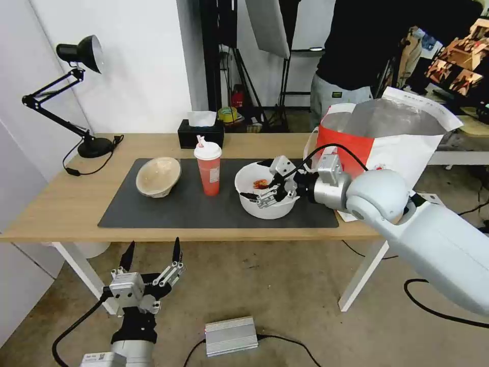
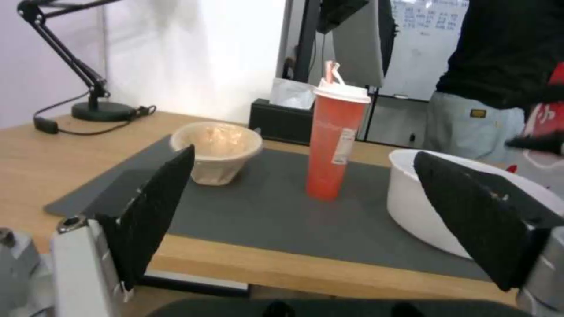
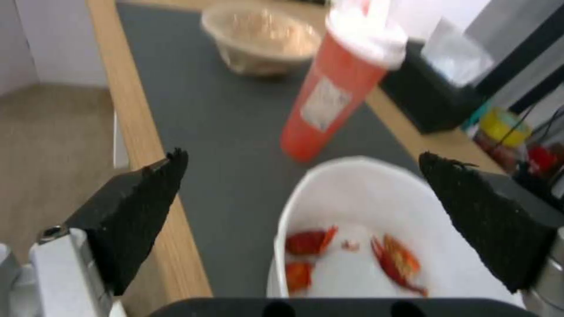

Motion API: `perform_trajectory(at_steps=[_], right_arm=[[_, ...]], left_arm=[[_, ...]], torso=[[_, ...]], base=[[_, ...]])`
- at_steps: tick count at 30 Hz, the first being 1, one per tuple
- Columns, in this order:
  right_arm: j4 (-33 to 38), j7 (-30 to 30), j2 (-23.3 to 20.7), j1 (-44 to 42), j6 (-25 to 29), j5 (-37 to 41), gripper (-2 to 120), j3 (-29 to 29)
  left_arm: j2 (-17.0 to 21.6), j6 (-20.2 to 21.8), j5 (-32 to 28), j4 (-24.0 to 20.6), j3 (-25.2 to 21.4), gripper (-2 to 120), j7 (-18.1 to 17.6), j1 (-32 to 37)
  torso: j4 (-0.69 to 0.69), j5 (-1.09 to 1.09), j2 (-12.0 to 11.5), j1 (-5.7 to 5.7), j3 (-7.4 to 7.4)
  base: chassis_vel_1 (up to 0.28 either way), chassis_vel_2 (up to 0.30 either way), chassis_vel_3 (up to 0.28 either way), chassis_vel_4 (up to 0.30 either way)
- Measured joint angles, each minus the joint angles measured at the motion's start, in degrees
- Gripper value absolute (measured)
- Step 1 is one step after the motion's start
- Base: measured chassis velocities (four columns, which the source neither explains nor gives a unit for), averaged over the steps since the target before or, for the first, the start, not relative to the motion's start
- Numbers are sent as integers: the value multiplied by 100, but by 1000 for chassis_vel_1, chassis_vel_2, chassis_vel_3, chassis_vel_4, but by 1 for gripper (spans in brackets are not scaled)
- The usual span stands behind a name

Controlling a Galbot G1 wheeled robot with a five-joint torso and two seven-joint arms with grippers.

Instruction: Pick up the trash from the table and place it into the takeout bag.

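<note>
The trash sits on the dark grey mat (image 1: 193, 214) of the table (image 1: 61, 204). A tan pulp bowl (image 1: 158, 176) is on the left, a red cup with white lid and pink straw (image 1: 208, 171) in the middle, and a wide white bowl with red food bits (image 1: 265, 204) on the right. My right gripper (image 1: 260, 181) is open and hovers over the white bowl's rim, one finger on each side of it. From the right wrist, the white bowl (image 3: 364, 207) lies between the open fingers. The takeout bag (image 1: 387, 132) stands open at the table's right end. My left gripper (image 1: 151, 252) is held open in front of the table's front edge, higher than the table top.
A black tissue box (image 1: 200, 133) stands at the table's back edge behind the cup. A black desk lamp (image 1: 76, 92) with its cord is at the back left. A person (image 1: 351, 61) stands behind the bag. A silver box (image 1: 231, 335) and cables lie on the floor.
</note>
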Motion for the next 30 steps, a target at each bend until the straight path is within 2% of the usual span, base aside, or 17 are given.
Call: perform_trajectory(at_steps=[16, 30], right_arm=[[-392, -509, -85, 405, -118, -581, 100, -471], [-443, -753, -213, 503, -97, -643, 100, -621]], left_arm=[[-53, -30, 102, 69, 42, 100, -6, -23], [-91, -124, 159, 120, 84, 100, -18, -18]], torso=[[0, 0, 0, 0, 0], [0, 0, 0, 0, 0]], base=[[0, 0, 0, 0], [0, 0, 0, 0]])
